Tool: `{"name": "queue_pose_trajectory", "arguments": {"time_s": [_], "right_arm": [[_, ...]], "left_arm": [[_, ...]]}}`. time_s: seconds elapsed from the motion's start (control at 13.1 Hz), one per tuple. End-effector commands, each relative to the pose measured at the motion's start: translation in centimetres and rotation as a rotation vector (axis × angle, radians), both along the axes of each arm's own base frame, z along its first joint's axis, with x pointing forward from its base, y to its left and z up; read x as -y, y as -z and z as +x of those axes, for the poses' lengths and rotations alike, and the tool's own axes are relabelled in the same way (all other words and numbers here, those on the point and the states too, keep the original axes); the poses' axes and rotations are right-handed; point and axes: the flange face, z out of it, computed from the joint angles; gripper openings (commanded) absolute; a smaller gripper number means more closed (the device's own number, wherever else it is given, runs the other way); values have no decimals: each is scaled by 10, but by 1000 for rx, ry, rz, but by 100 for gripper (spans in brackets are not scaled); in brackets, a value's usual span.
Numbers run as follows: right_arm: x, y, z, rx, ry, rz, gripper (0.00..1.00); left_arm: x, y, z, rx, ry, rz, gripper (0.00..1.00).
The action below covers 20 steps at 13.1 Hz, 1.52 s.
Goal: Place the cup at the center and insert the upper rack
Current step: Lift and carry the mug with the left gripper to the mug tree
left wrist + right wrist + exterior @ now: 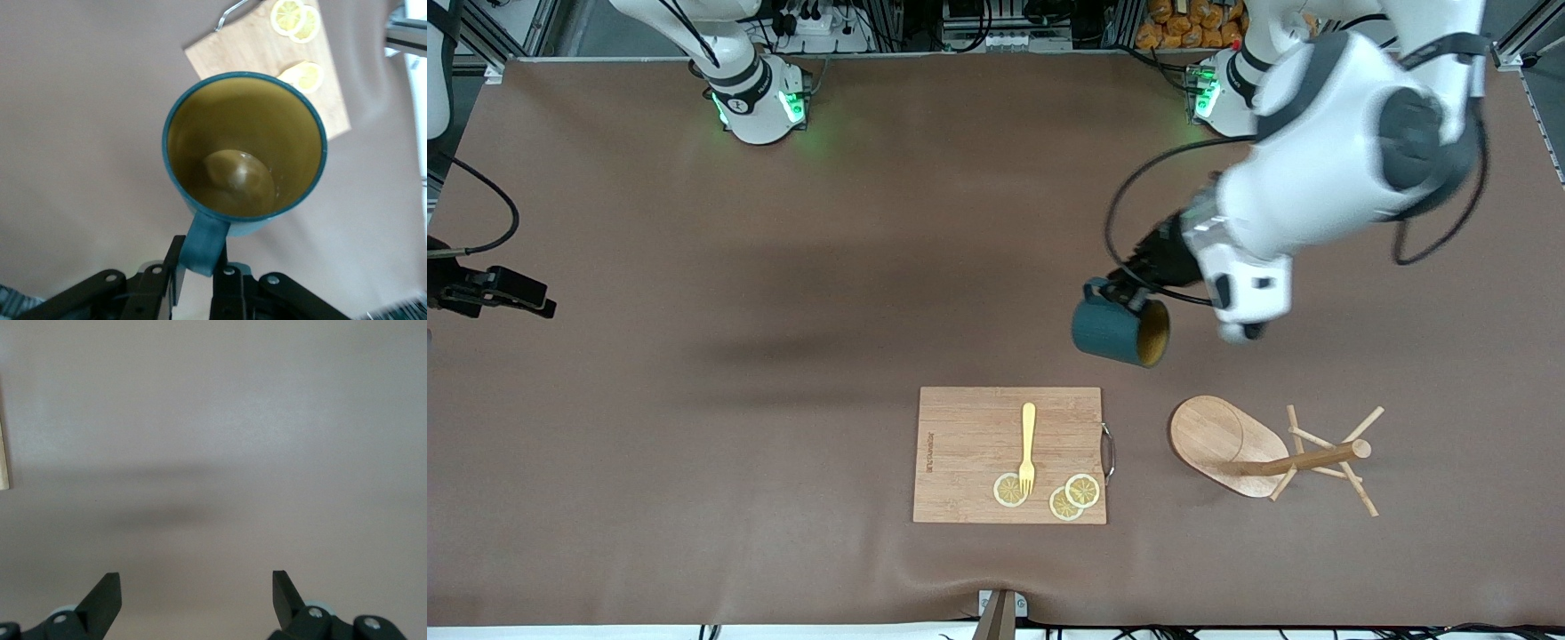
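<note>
A: Nearest the front camera, what's on the tabletop (694, 444)?

B: The board (969, 427), carrying a fork (1028, 444) and lemon slices (1073, 497). Beside it, toward the left arm's end, the rack (1267, 452) stands upright, base flat on the tabletop, post pointing up and pegs angled out.

A: And the cup (1120, 332)?

B: In the air, over bare tabletop just past the board's corner. The left end effector (1129, 289) is clenched on its handle; the wrist view shows the handle pinched between the fingers (175, 270) and the yellow inside empty. It hangs tilted, mouth toward the left arm's end.

A: So which step is this?

B: I'd judge the first one: carrying the cup to the centre. It isn't set down yet, and the rack is untouched.

A: What does the next move need?

B: Travel toward the middle, turn the cup upright, lower it until the bottom sits flat, then let go. The rack would need no righting afterward.

A: The right arm?

B: Waiting. Its end effector (197, 593) is released, fingers spread over bare tabletop; in the front view I think it sits at the edge, but that's hard to make out.
</note>
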Motion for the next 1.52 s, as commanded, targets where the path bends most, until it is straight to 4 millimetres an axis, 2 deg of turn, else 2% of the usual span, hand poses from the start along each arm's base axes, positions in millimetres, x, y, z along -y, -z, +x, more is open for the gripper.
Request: {"name": "queue_pose_trajectory", "arguments": {"time_s": [0.0, 0.46, 0.76, 0.91, 0.99, 1.06, 1.29, 1.45], "right_arm": [[-1, -6, -1, 7, 12, -3, 100], [-2, -7, 0, 11, 11, 0, 100], [-10, -6, 1, 13, -1, -2, 100], [-5, -4, 1, 9, 5, 3, 100], [-11, -4, 2, 10, -4, -4, 100], [-14, -4, 2, 9, -6, -5, 100], [-13, -4, 2, 8, -8, -8, 100], [-12, -4, 2, 9, -6, -7, 100]], "left_arm": [[-36, -3, 12, 11, -2, -137, 0], [-129, 23, 62, -61, -163, -433, 0], [-172, 37, 83, -124, -278, -645, 0], [-193, 56, 96, -174, -328, -756, 0], [-205, 69, 102, -195, -362, -807, 0], [-208, 81, 107, -222, -375, -853, 0], [-230, 108, 109, -229, -327, -918, 0], [-242, 113, 106, -184, -262, -928, 0]]}}
